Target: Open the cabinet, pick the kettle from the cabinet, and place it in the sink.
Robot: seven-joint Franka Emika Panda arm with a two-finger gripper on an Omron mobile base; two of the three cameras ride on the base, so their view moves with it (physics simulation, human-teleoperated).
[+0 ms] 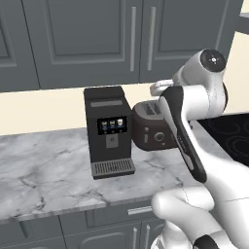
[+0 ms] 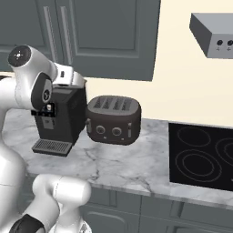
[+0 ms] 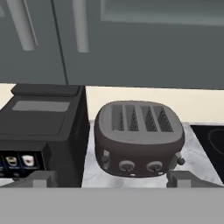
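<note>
Counter: grey marble counter (image 1: 44,165) carries a coffee machine (image 1: 108,131), then a toaster (image 2: 113,119).
Cabinet: you see the cabinet (image 1: 97,39) above with both doors closed; nothing started.
Kettle: presumably inside, unseen.
Gripper: gripper (image 3: 112,178) spread wide, empty, facing the toaster.

Rendered kitchen: marble counter (image 1: 44,165), toaster (image 2: 113,120), stovetop (image 2: 202,157), coffee machine (image 1: 108,131).

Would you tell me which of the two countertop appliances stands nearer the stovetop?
The brown four-slot toaster; it sits between the black coffee machine and the stovetop.
</note>
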